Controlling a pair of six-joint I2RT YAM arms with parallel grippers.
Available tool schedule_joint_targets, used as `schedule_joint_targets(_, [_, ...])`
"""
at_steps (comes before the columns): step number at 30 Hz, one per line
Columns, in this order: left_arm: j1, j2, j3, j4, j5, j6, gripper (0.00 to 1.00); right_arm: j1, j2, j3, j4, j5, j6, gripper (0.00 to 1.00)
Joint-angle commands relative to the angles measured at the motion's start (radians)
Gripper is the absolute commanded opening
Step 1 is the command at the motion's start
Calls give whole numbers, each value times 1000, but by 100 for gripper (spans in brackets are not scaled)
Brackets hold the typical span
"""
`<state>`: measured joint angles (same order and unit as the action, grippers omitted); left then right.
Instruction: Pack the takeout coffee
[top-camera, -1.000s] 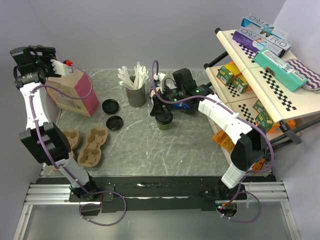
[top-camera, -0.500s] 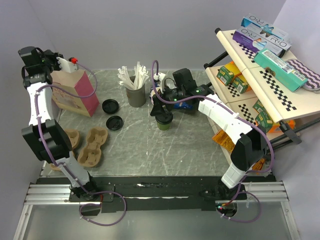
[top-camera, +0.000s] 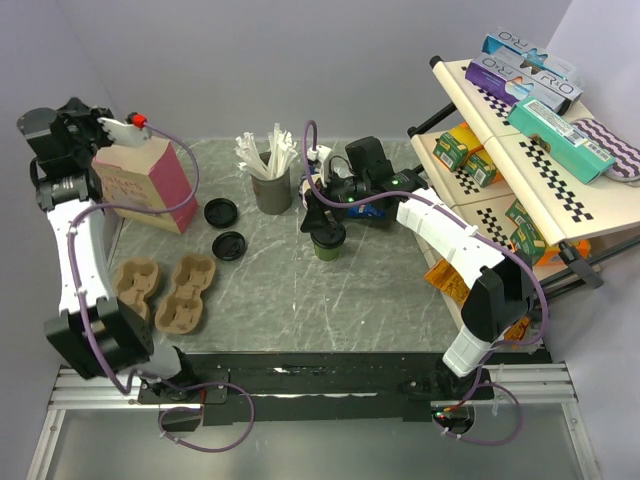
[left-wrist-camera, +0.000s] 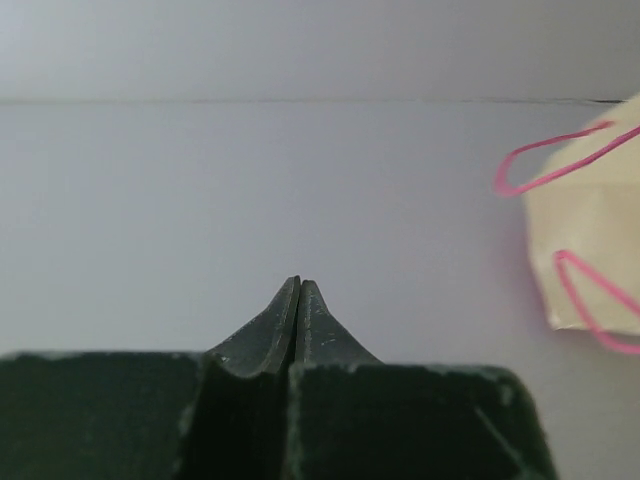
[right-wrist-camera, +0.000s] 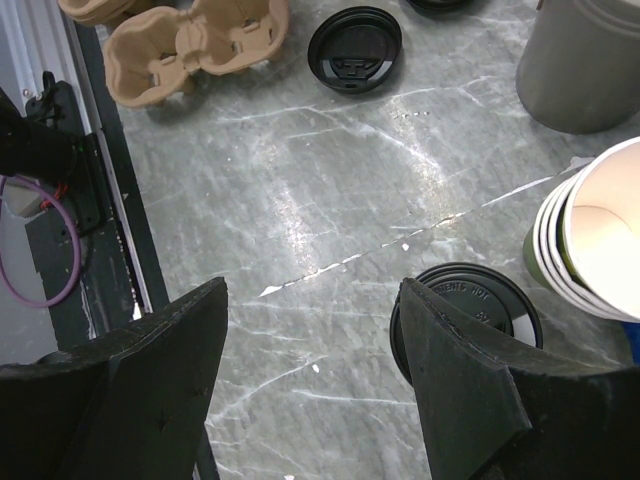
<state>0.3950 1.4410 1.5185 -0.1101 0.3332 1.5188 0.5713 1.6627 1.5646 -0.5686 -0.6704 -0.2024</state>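
**Q:** What has moved since the earlier frame?
**A:** The left arm has swung outward. The left gripper (left-wrist-camera: 300, 284) is now pinched together on nothing, just beside the paper bag (left-wrist-camera: 590, 220), probably trying for a handle.

**Q:** And the coffee?
**A:** The takeout coffee (right-wrist-camera: 478, 298) stands upright on the bench (top-camera: 330, 300), near the cup stack (right-wrist-camera: 600, 230). The right gripper (right-wrist-camera: 313, 286) hovers above it, jaws apart, apparently to straddle it.

Takeout coffee (top-camera: 328, 250), black lid, greenish sides, upright
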Motion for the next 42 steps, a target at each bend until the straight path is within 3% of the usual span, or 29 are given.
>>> schedule_joint_targets(1, [5, -109, -17, 41, -11, -57, 1, -7, -38, 2, 30, -14, 11, 76])
schedule_joint_targets(5, [5, -151, -21, 20, -13, -83, 1, -7, -31, 9, 29, -23, 23, 76])
schedule_joint_targets(9, [24, -113, 3, -45, 25, -49, 53, -7, -12, 28, 24, -40, 35, 76])
schedule_joint_targets(12, [47, -39, 73, -132, 64, 20, 63, -7, -3, 35, 35, -55, 49, 76])
schedule_joint_targets(14, [59, 50, 204, -298, 84, 72, 65, -7, -3, 46, 36, -61, 49, 76])
schedule_joint_targets(25, [77, 352, 615, -652, 173, 253, 66, -5, -31, 40, 50, -90, 77, 76])
schedule_joint_targets(30, [76, 403, 669, -746, 205, 345, 67, -7, -11, 49, 59, -95, 93, 76])
schedule_joint_targets(36, [61, 420, 609, -735, 196, 454, 68, -5, 23, 84, 52, -97, 95, 77])
schedule_joint_targets(40, [35, 429, 534, -602, 190, 437, 68, -7, 31, 81, 53, -87, 93, 77])
schedule_joint_targets(42, [19, 424, 447, -446, 175, 429, 67, -8, 34, 80, 49, -84, 90, 77])
